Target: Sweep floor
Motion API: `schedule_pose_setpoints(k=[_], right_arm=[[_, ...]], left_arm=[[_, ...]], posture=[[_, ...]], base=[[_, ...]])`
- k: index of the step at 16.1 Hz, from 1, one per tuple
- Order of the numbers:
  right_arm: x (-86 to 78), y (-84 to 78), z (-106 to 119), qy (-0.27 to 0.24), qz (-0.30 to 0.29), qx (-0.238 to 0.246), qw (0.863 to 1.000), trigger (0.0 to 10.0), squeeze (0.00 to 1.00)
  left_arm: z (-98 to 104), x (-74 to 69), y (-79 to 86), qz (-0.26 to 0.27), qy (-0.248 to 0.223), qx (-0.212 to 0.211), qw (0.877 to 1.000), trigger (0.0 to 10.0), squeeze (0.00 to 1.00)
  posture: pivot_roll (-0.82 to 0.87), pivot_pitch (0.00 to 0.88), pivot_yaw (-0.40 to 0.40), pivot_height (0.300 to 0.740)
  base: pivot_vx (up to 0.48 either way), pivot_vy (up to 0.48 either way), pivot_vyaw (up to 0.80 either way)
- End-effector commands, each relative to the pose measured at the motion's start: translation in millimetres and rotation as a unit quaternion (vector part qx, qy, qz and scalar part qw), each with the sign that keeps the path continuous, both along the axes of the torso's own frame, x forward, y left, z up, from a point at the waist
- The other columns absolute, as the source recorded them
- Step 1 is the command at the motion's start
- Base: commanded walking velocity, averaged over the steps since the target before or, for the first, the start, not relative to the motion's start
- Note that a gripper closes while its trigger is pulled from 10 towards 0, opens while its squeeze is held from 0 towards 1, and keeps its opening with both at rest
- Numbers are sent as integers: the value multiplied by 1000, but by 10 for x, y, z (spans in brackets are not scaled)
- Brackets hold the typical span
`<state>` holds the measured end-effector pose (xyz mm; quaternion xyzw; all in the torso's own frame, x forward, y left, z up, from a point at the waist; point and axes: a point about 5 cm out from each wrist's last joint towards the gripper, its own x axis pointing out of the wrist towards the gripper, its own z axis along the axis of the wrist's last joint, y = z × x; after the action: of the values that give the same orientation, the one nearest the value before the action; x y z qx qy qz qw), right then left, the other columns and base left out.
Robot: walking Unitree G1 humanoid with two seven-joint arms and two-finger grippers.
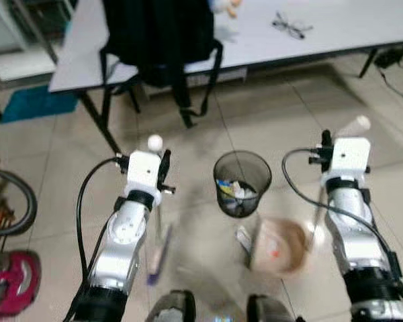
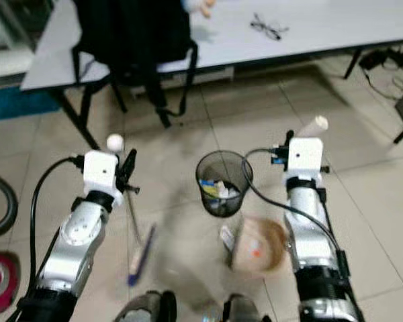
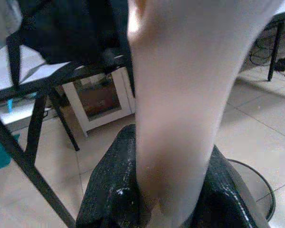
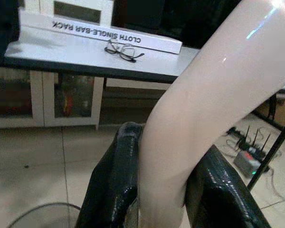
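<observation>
My left gripper [image 1: 164,172] is shut on the pale handle of a broom [image 1: 154,143]; its thin shaft runs down to a blurred purple head [image 1: 157,259] on the tiled floor. In the left wrist view, black fingers [image 3: 109,190] clamp that handle [image 3: 180,95]. My right gripper [image 1: 324,153] is shut on the pale handle [image 1: 357,125] of a beige dustpan [image 1: 279,247], which lies low by my right arm; both fingers [image 4: 115,180] press on it [image 4: 199,95]. A black mesh bin [image 1: 242,182] holding some rubbish stands between the arms.
A grey table [image 1: 336,27] runs across the back with a black backpack [image 1: 158,33] hanging over its edge and glasses [image 1: 291,27] on top. Cables [image 1: 396,57] lie at the far right. A magenta vacuum [image 1: 10,282] and its hose [image 1: 23,201] sit at the left.
</observation>
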<state>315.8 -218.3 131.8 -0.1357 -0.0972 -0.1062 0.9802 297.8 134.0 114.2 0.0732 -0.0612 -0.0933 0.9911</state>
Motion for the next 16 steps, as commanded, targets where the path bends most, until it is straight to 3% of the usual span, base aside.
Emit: schedule_pose_setpoints(k=[1,5,9,12,16], right_arm=[[31,-7,105,-27,10,-21,999,10000,0],[76,-62,68,-24,28,-55,998,10000,0],[76,209,-164,-3,80,-83,993,10000,0],[82,401,-213,-21,101,-98,990,10000,0],[97,471,-237,-31,99,-88,991,10000,0]], left_arm=[[20,-20,18,0,-11,5,1000,10000,0],[8,-44,20,1,-13,7,1000,10000,0],[-12,-48,26,2,-9,9,1000,10000,0],[-1,-45,38,2,-11,12,1000,10000,0],[-17,-71,59,3,-8,14,1000,10000,0]], posture=[[-14,197,81,740],[-3,218,75,740],[9,228,74,740],[22,237,74,740],[25,246,70,740]], base=[[0,0,0],[0,0,0],[0,0,0],[0,0,0],[0,0,0]])
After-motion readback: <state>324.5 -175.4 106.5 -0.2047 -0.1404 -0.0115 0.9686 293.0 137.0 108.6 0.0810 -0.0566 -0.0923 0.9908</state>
